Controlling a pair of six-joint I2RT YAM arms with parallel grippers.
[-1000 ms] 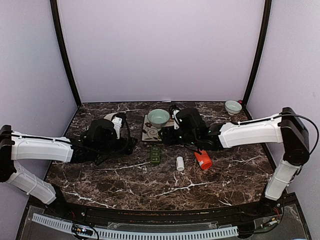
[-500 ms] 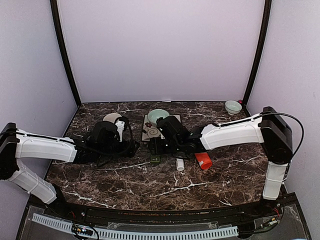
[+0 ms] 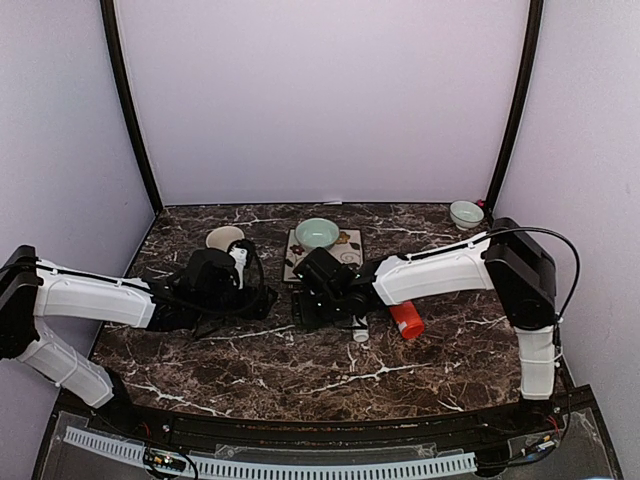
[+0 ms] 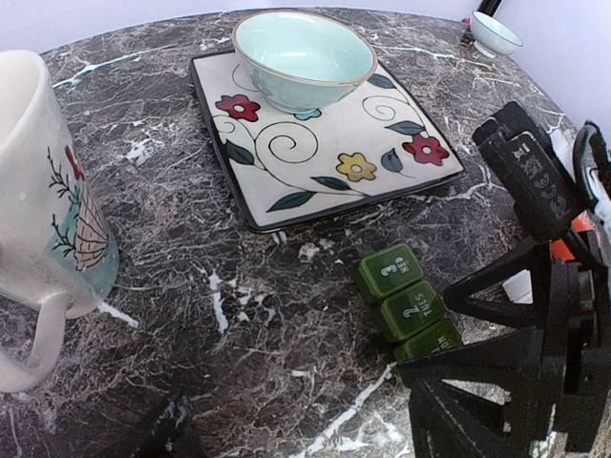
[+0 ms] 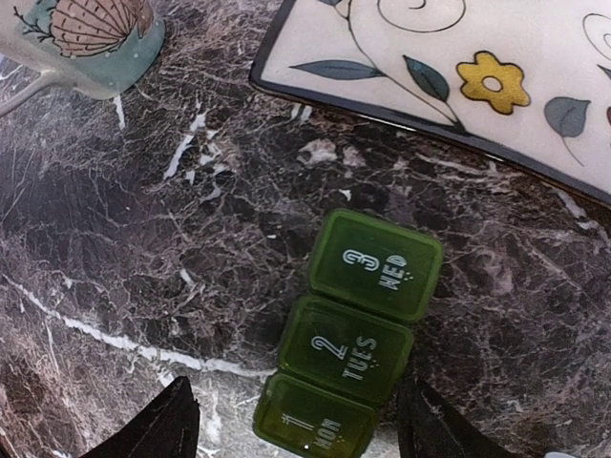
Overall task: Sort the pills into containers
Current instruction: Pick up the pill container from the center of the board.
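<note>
The dark green pill box (image 5: pixel 353 343), a strip of three shut compartments marked 1 MON, 2 TUES, 3 WED, lies on the marble table in front of the tray. My right gripper (image 5: pixel 301 429) is open just above its MON end, one fingertip on each side and apart from it. In the top view the right gripper (image 3: pixel 308 308) covers the box. The box also shows in the left wrist view (image 4: pixel 406 301). My left gripper (image 3: pixel 260 297) is open and empty, low over the table left of the box. I can make out no pills.
A flowered tray (image 3: pixel 345 243) holds a pale green bowl (image 3: pixel 317 233). A mug (image 3: pixel 224 238) stands at the back left. An orange bottle (image 3: pixel 405 320) lies on its side with a small white bottle (image 3: pixel 360 328) beside it. A small bowl (image 3: pixel 465 213) sits at the back right.
My right arm has swung left from the tray's front edge and now hangs over the pill box, hiding it from above. My left gripper has sunk a little.
</note>
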